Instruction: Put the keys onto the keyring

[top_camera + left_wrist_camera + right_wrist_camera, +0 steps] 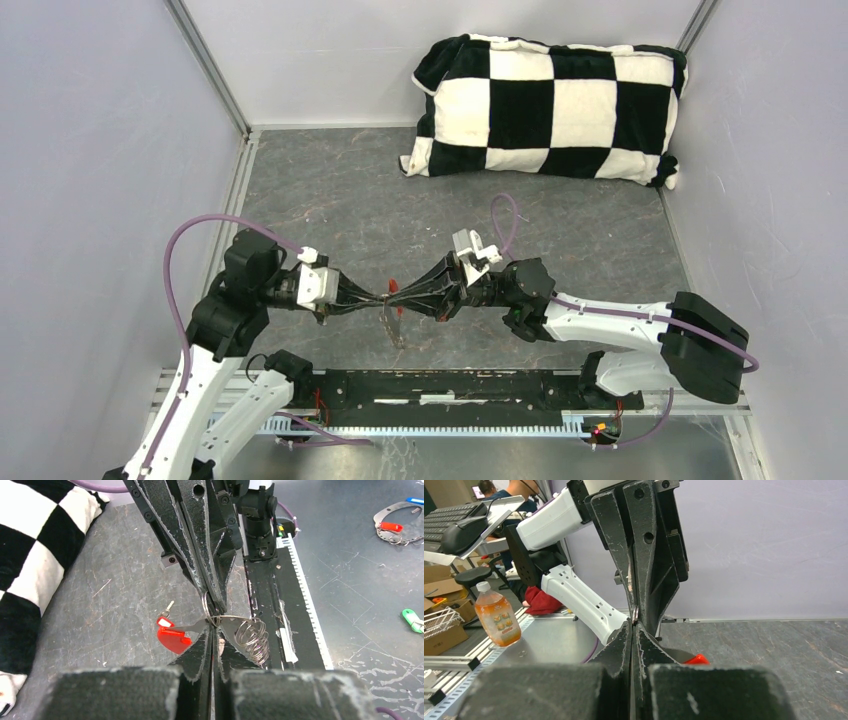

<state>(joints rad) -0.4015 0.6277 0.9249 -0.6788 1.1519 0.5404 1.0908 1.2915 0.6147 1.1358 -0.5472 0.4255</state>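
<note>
The left pincer [212, 632] and right pincer [216, 611] were matt black plastic, scuffed pale at the edges. At their tips the keyring [252, 639] gleamed as thin bright metal; its red plastic fob [172, 641] looked glossy. The tabletop [125, 580] beneath was dull, scratched.

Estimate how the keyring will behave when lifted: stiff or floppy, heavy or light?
Probably floppy: the keyring hangs as linked rings below the shut right end effector. Likely light, since the wire looks thin. Smooth metal might slip.
</note>
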